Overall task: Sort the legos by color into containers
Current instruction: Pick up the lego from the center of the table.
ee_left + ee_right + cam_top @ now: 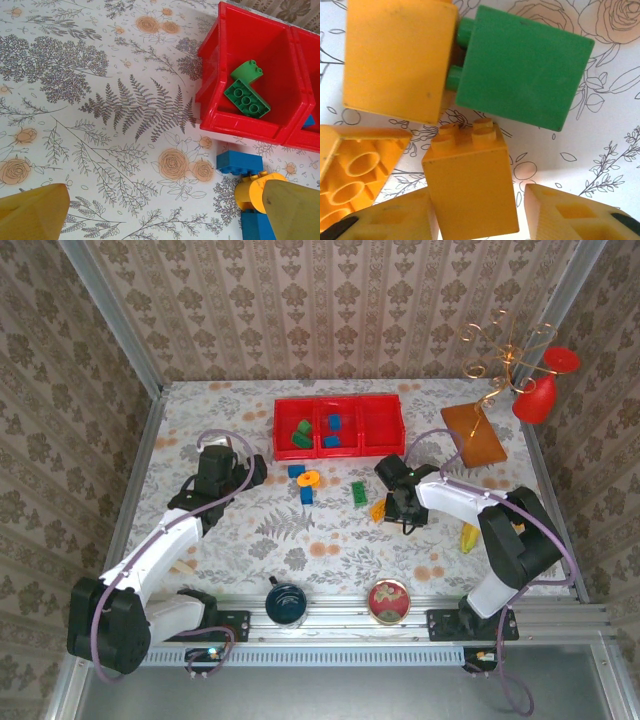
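The red three-compartment tray (384, 428) sits at the back of the table, with green bricks (300, 433) in its left bin and blue bricks (332, 430) in the middle one. In front of it lie a blue brick (240, 162), the orange ring (254, 191) and a second blue brick (254, 228). My left gripper (162, 215) hangs open over bare tabletop to their left. My right gripper (480, 220) is open, low around an upright orange brick (470, 185); its right finger (575, 215) stands clear of the brick. A green brick (520, 65) and two more orange bricks (397, 57) lie just beyond.
A dark blue cup (286, 602) and a round red tin (388, 600) stand by the near rail. A yellow banana-like object (468, 537) lies beside the right arm. An orange board (474, 433), a gold wire stand (505, 355) and a red goblet (545, 385) occupy the back right.
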{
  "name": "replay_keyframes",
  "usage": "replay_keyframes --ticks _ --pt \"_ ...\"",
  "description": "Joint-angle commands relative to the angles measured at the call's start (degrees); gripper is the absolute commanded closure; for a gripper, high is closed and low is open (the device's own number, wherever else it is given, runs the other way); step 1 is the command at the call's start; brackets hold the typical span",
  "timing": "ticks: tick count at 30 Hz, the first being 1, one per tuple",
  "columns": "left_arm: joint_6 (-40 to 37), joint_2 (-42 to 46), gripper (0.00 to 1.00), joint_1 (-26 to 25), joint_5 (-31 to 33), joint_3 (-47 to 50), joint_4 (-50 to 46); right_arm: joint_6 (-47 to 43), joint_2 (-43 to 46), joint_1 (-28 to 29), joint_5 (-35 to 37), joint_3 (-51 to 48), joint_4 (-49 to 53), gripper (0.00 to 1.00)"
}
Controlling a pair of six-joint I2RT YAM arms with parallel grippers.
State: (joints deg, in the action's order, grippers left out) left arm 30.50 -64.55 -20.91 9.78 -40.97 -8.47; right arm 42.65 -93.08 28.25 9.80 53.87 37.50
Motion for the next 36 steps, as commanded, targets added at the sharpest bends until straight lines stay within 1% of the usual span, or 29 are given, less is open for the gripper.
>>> replay_keyframes --ticks 1,6,16,17,21,27,32,36 --pt "0.9 -0.4 0.00 0.4 -0.5 -1.0 0.7 0.6 0.3 -0.3 0.4 -0.8 1.6 0.56" --pt "0.9 -0.5 0.00 0.4 -0.6 -1.0 0.7 0.5 1.5 -0.6 0.7 -1.3 2.3 0.61" --pt "0.9 -0.3 0.00 0.4 -0.7 -1.0 0.5 0.1 1.1 -0.7 -0.1 -0.9 1.5 0.62" --pt "0.9 -0.3 0.00 0.4 -0.6 -1.0 0.5 0.1 1.0 -0.7 0.0 -0.8 1.4 0.61" --pt "0.9 -0.1 0.00 0.4 -0.5 -0.9 0.5 -0.4 0.7 -0.7 0.3 -0.6 1.2 0.54" --pt "0.9 -0.2 0.00 0.4 -0.6 -0.9 0.6 -1.4 -0.7 -1.1 1.3 0.3 0.8 0.47" --pt "1.0 -0.2 0.00 0.4 -0.6 -1.0 0.6 -2.5 -3.0 -1.6 2.0 1.4 0.5 0.45" --pt "1.1 -0.1 0.00 0.4 -0.6 -0.8 0.6 -3.0 -4.3 -1.7 2.2 1.7 -0.1 0.47"
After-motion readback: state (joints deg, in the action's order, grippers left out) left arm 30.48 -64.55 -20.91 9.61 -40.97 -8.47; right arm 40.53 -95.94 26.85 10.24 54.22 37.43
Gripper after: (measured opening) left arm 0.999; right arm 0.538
